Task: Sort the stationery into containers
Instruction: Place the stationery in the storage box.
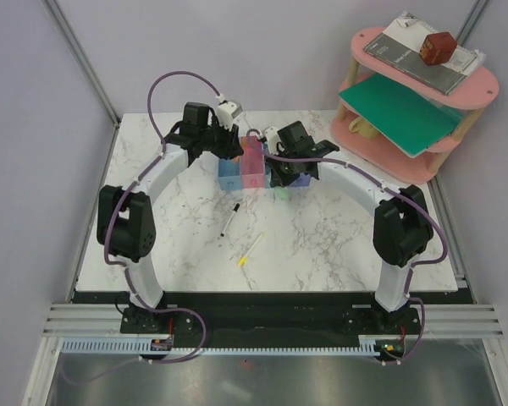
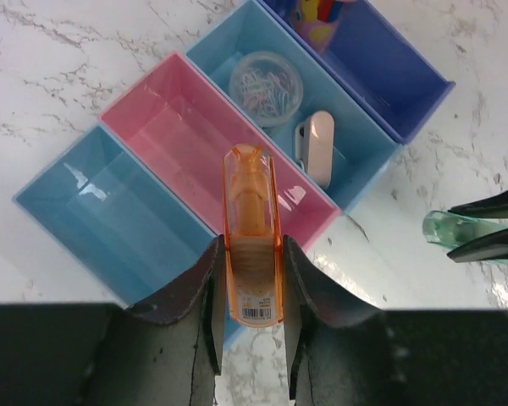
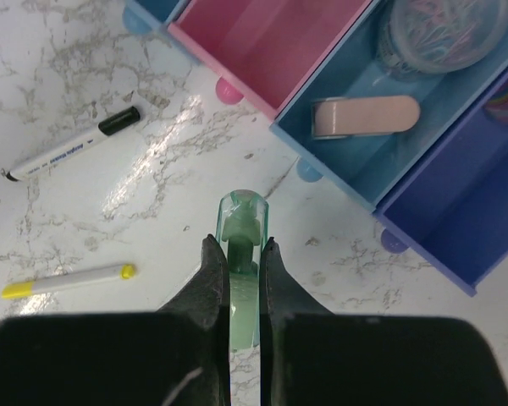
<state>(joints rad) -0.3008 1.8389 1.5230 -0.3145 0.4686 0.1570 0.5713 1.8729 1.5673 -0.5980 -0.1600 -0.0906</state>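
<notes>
Left wrist view: left gripper (image 2: 251, 251) is clamped on orange eraser (image 2: 251, 211) over the pink bin (image 2: 173, 135) edge. Right gripper (image 3: 240, 251) is closed on green eraser (image 3: 242, 218) above the table (image 3: 93, 211), beside the bins (image 3: 343, 169).

I see a white marbled table (image 1: 322, 245). Toward its far middle stands a joined row of four bins (image 1: 231, 178): light blue, pink, light blue and periwinkle from left to right. Nearer to me, around the centre, a black-and-white pen (image 1: 230, 219) lies flat on the bare marble. A thin yellow-tipped marker (image 1: 251, 250) lies just nearer and to its right, apart from it.
</notes>
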